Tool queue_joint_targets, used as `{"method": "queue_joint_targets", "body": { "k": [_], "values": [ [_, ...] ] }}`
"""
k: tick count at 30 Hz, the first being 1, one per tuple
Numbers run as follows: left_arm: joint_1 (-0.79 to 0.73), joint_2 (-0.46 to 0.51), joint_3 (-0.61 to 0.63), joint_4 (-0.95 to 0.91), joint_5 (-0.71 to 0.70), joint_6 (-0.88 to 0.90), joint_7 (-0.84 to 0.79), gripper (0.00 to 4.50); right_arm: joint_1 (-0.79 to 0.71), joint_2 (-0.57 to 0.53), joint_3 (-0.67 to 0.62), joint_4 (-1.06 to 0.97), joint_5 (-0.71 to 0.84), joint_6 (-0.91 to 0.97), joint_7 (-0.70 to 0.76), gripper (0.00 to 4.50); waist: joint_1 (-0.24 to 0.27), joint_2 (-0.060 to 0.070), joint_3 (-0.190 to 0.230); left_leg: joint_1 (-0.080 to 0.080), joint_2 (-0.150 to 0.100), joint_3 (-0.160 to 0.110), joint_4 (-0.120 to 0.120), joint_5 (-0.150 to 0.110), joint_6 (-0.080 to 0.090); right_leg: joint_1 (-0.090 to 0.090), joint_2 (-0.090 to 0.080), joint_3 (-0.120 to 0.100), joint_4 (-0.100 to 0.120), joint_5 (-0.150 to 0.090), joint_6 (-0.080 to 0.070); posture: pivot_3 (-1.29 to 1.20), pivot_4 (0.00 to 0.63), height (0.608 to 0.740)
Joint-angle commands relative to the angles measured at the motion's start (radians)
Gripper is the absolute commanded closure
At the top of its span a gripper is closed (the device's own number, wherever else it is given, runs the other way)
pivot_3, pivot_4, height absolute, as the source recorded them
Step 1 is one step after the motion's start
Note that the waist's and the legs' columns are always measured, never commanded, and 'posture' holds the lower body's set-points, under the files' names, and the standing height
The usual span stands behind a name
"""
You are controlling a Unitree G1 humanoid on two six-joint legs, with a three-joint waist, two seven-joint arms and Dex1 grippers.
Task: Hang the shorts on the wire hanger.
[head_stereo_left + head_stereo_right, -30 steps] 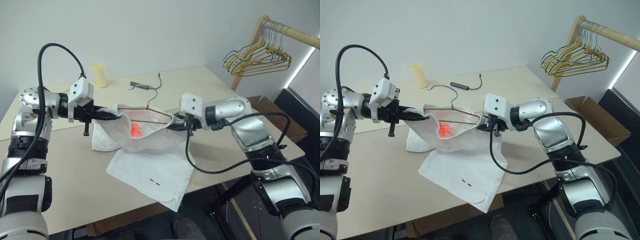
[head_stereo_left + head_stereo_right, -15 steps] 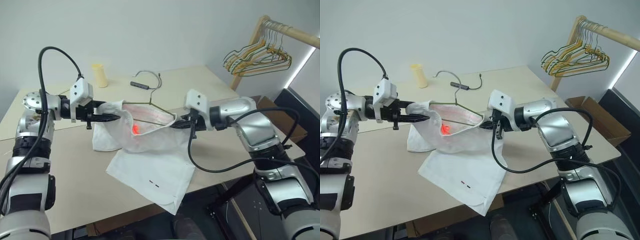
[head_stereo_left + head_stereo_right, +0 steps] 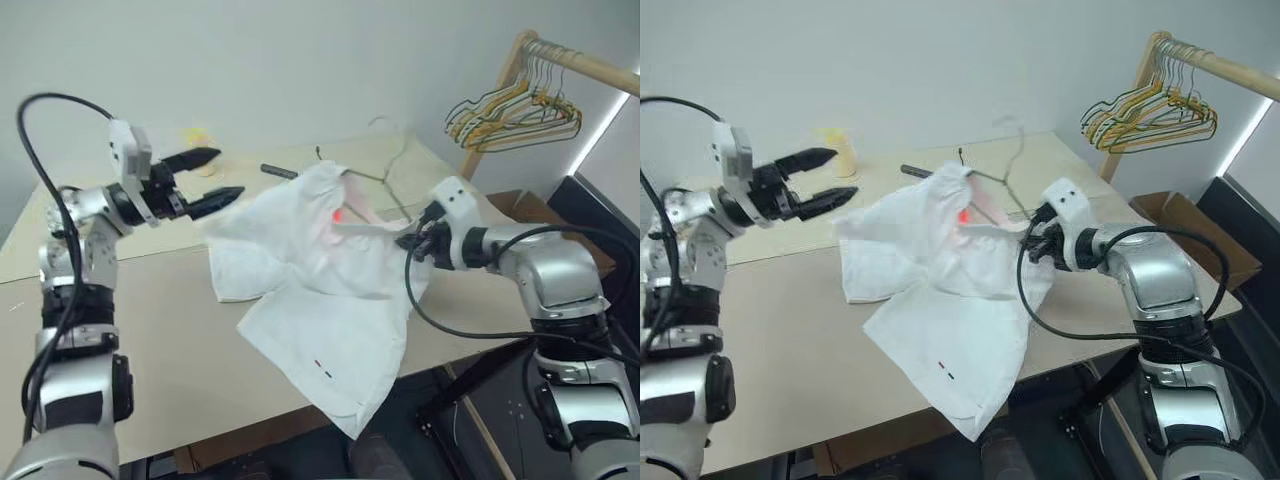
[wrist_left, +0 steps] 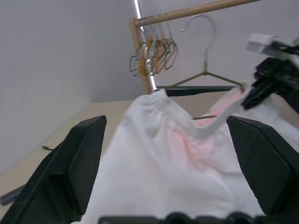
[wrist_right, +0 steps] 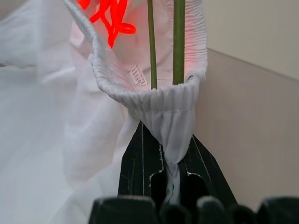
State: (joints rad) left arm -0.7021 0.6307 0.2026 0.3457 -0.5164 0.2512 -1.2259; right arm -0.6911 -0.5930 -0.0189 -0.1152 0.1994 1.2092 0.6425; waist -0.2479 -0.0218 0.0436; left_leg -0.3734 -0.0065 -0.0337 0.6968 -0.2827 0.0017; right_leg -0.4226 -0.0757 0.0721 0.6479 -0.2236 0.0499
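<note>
Two hands are in view: the left hand [image 3: 205,175] is spread wide and holds nothing, clear of the shorts [image 3: 320,290]. The right hand [image 5: 170,154] is clamped on the gathered waistband, a pinch the right wrist view shows close up, with the wire hanger [image 5: 179,42] passing inside the band. The shorts drape toward the worktop's [image 3: 150,340] near edge; the left wrist view shows the hanger's hook raised above them.
</note>
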Motion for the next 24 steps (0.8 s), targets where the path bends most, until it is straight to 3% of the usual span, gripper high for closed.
{"method": "queue_joint_targets", "body": {
  "k": [1,6,10,14,24],
  "values": [
    [0.033,-0.028,0.033,-0.178,-0.100,0.081,0.045,0.03,-0.049,0.008,-0.057,0.005,-0.060,0.155,-0.152,4.50,-0.007,0.000,0.000,0.000,0.000,0.000,0.000,0.000,0.000,0.000,0.000,0.000,0.000,0.000,0.000,-0.27,0.000,0.740],
    [0.094,-0.074,0.051,-0.295,-0.160,0.127,0.118,0.03,-0.077,0.088,-0.147,0.036,-0.140,0.285,-0.348,4.50,-0.021,0.002,-0.002,0.000,-0.001,0.000,0.001,0.000,0.000,0.001,0.000,0.001,0.000,0.000,0.000,-0.28,0.000,0.740],
    [0.134,-0.105,0.063,-0.356,-0.202,0.147,0.170,0.03,-0.163,0.192,-0.318,0.131,-0.257,0.321,-0.569,4.50,-0.045,0.004,-0.003,0.001,-0.002,0.001,0.001,0.001,0.001,0.002,0.000,0.002,0.000,0.001,0.001,-0.27,0.000,0.740],
    [0.165,-0.114,0.061,-0.407,-0.228,0.147,0.183,0.03,-0.209,0.247,-0.420,0.153,-0.333,0.237,-0.742,4.50,-0.046,0.005,-0.003,0.001,-0.003,0.001,0.000,0.001,0.002,0.002,0.000,0.003,0.000,0.001,0.002,-0.26,0.000,0.740],
    [0.199,-0.120,0.064,-0.491,-0.279,0.155,0.220,0.03,-0.296,0.249,-0.466,0.207,-0.434,0.058,-1.012,4.50,-0.054,0.005,-0.003,0.002,-0.009,0.001,0.000,0.002,0.003,0.003,-0.001,0.005,-0.001,0.001,0.004,-0.25,0.000,0.740]
  ]
}}
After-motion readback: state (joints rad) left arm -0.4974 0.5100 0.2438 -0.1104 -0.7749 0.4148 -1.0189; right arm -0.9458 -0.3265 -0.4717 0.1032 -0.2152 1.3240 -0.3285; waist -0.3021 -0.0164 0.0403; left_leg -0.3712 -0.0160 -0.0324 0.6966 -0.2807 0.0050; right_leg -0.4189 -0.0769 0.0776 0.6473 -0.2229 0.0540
